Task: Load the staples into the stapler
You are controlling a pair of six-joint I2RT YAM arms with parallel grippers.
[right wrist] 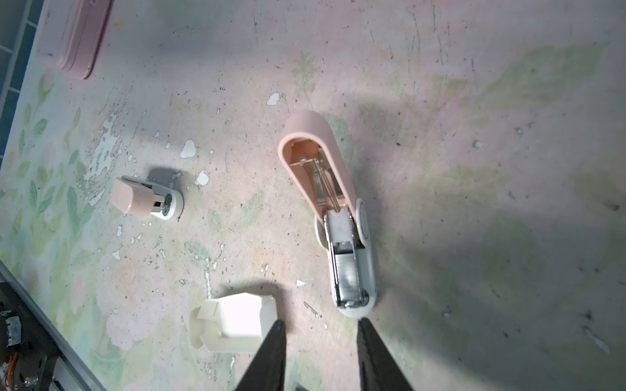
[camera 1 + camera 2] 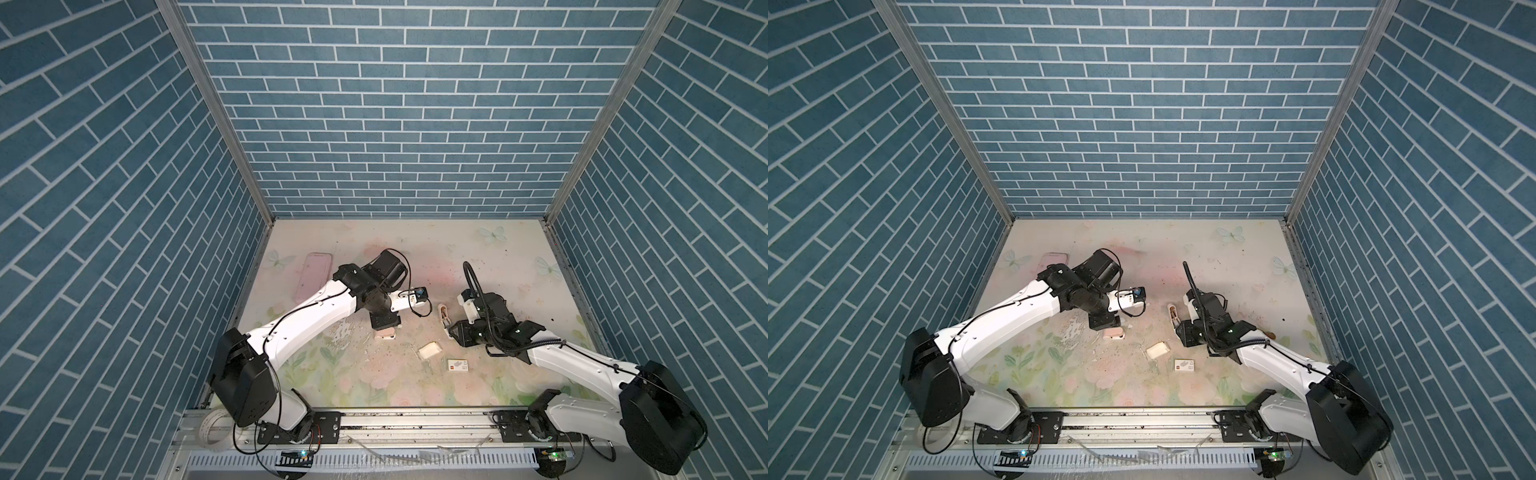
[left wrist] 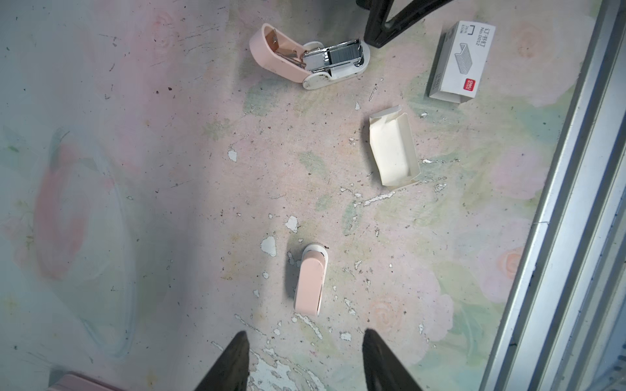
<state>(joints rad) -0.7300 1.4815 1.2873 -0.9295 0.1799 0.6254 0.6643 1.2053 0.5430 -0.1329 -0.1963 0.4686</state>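
Looking down past the right gripper [image 1: 320,323], I see its jaws spread and empty, the tips just beside the nose of the open stapler [image 1: 342,216], placed there, I judge, to press the pink lid [image 1: 315,135] shut. The staples [image 3: 343,53] sit as a grey block inside it, so loading looks done bar the closing. My left gripper [image 3: 305,335] also stands parted, holding nothing, above a second, closed stapler [image 3: 310,277]. Further out lie the empty card tray [image 3: 393,152] and the white sleeve [image 3: 460,57], apart from both arms.
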